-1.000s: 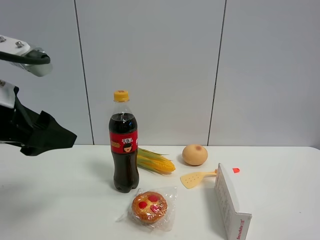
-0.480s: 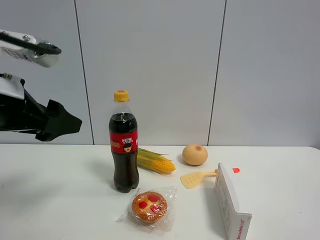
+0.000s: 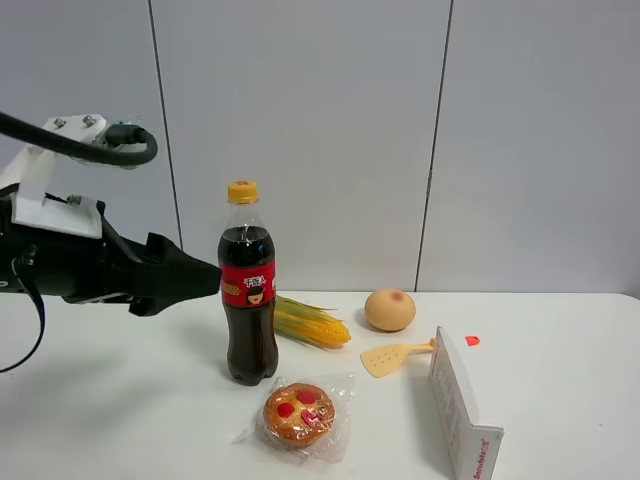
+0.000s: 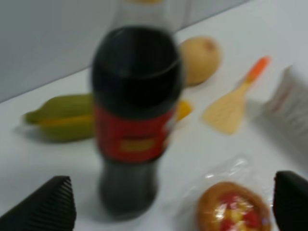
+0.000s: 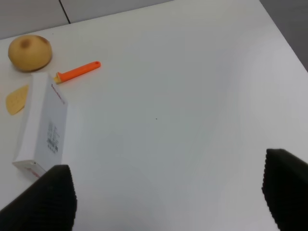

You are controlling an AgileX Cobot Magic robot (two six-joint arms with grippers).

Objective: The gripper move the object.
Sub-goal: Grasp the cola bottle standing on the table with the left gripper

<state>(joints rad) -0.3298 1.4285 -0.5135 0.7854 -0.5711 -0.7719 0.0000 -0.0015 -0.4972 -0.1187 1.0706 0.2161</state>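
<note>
The cola bottle (image 3: 248,300), with a yellow cap and a red label, stands upright on the white table (image 3: 110,400). My left gripper (image 3: 205,278) is a black claw with a white bracket on top. It hovers just left of the bottle at label height, apart from it. In the left wrist view the bottle (image 4: 134,120) stands ahead, between the wide-apart fingertips (image 4: 48,207); the left gripper (image 4: 168,204) is open and empty. My right gripper (image 5: 168,197) is open and empty over bare table; it does not show in the exterior view.
A corn cob (image 3: 310,322) lies right behind the bottle. A wrapped round pastry (image 3: 300,412) lies in front of it. A round yellowish fruit (image 3: 389,309), a yellow spatula (image 3: 395,356) and a white box (image 3: 462,405) sit to the right.
My left arm has moved right from the left edge of the view, bringing the claw close to the bottle. The bottle and the other items have not moved.
</note>
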